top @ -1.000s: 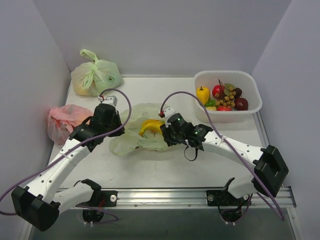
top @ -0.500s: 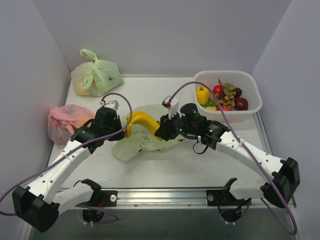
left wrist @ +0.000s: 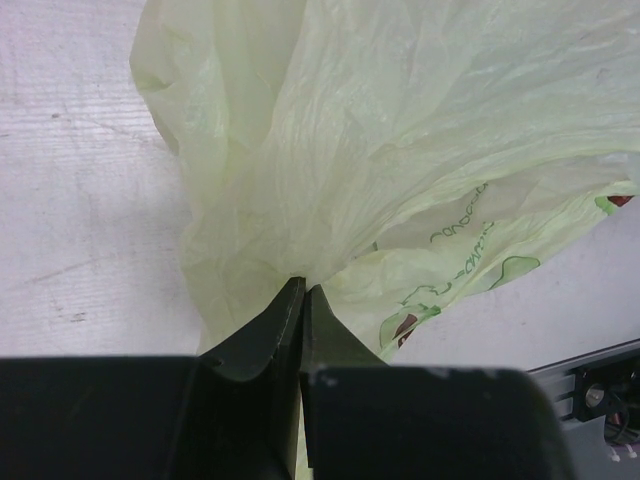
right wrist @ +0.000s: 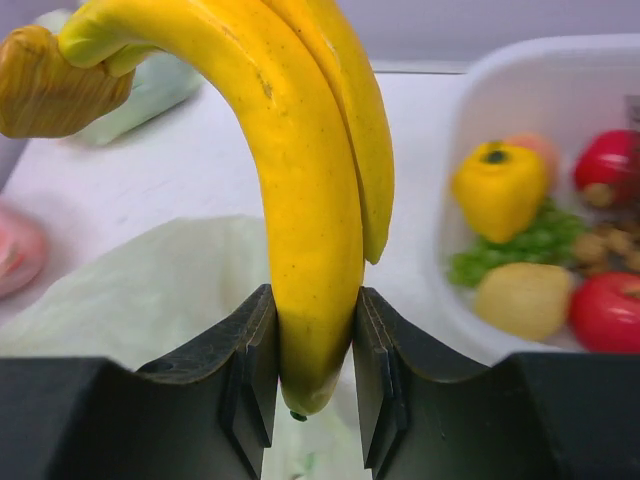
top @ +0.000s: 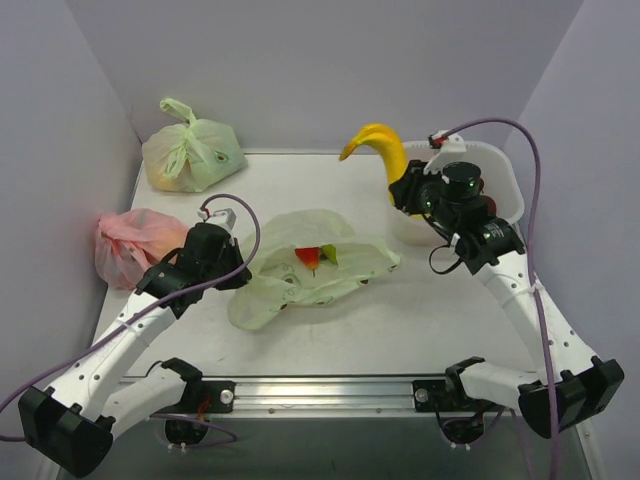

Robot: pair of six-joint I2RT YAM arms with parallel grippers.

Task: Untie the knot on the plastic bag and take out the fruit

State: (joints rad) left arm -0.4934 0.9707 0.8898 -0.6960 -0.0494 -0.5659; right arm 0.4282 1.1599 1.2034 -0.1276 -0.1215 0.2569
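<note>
The plastic bag (top: 310, 272) lies slack and spread at the middle of the table (top: 290, 185). Only the left wrist view shows the left gripper (left wrist: 303, 290) with its jaws pinched tight on a gathered fold of it. Beside the white tub (top: 514, 196), the right gripper (top: 405, 190) holds the yellow bananas (top: 378, 145) aloft, and its wrist view shows the jaws clamped on their lower end. Only the overhead view shows a small red fruit (top: 309, 256) at the bag's middle.

I count 3 bags: 1 open pale-green bag (top: 290, 290), 1 tied pale-green bag (top: 195, 150), 1 pink bag (top: 135, 240). Also 1 white tub (top: 497, 150) and 1 banana bunch (top: 385, 150) w/ 2 bananas. On the open bag are 2 small fruits: 1 red fruit (top: 308, 256), 1 green fruit (top: 330, 254).
</note>
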